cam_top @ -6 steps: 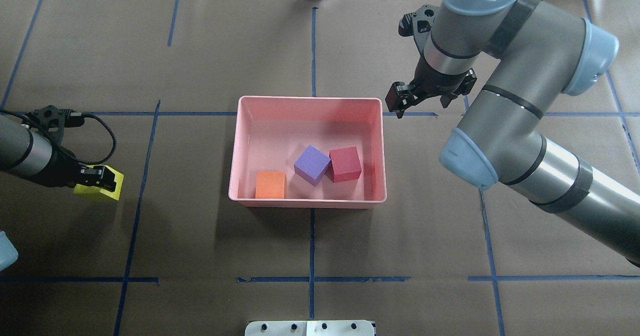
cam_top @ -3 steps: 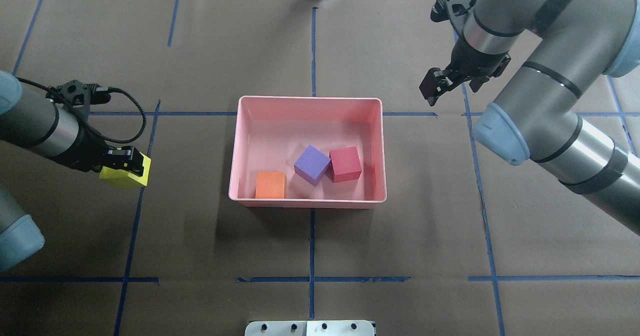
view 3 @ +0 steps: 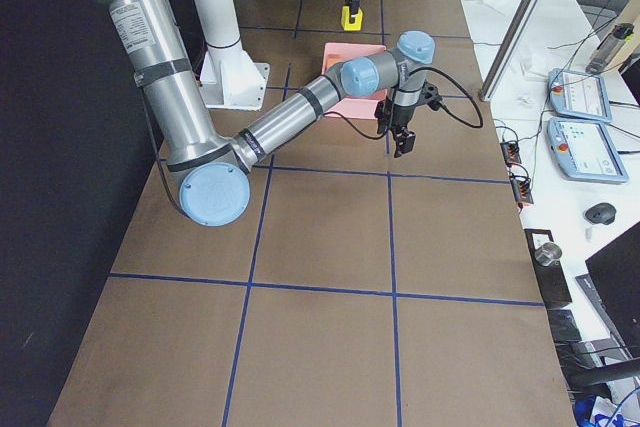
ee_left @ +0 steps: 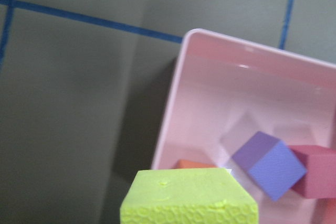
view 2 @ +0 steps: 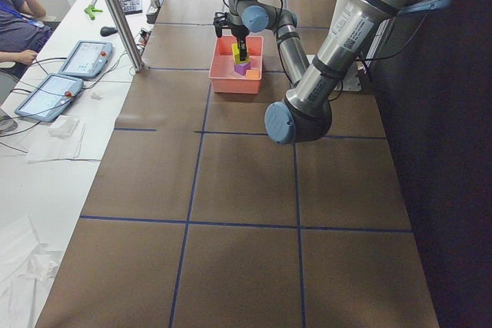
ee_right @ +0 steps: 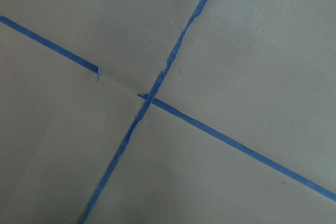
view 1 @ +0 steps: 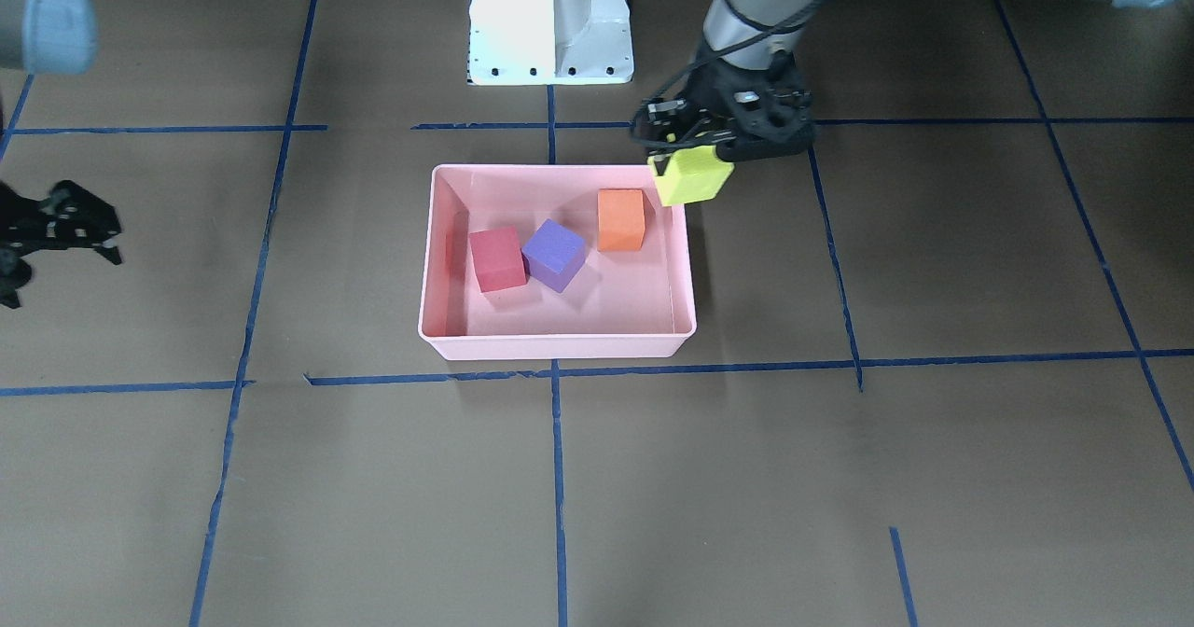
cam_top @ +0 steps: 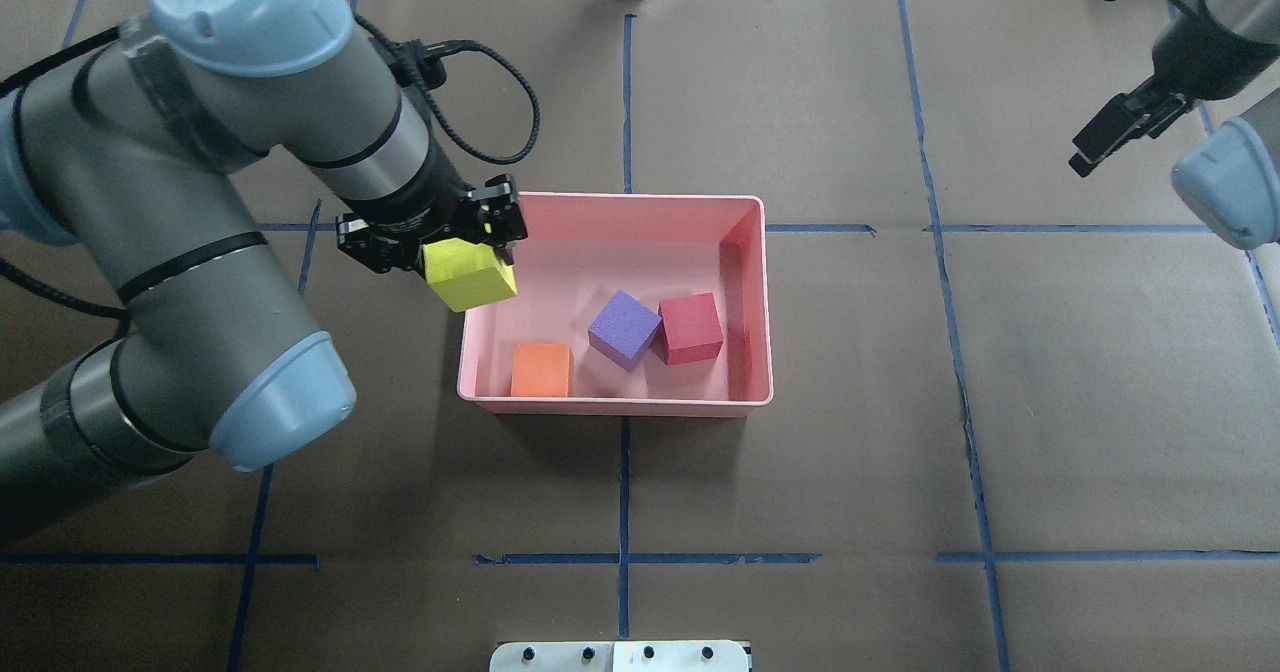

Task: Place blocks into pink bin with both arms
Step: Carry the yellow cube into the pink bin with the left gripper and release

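Across the brown table [cam_top: 800,502], the left gripper [cam_top: 466,252], clamped on the yellow-green block [cam_top: 470,277], has swung to the pink bin's [cam_top: 620,198] rim while the empty, spread right gripper [cam_top: 1095,147] backs away, so only the drop remains.

1. The overhead view looks steeply down on the counter [cam_top: 800,452] from behind the robot, with the pink bin [cam_top: 620,196] mid-frame.
2. The front-facing view looks back from across the bin, with the white pedestal [view 1: 550,20] beyond it at the top.
3. The two side views look along the counter from opposite ends, and the bin is small and far in both.
4. The left wrist camera hangs close over one bin corner and shares the purple cube [ee_left: 269,164] with the overhead view.
5. The right wrist camera looks closely down at crossing blue tape [ee_right: 157,85], away from the bin.
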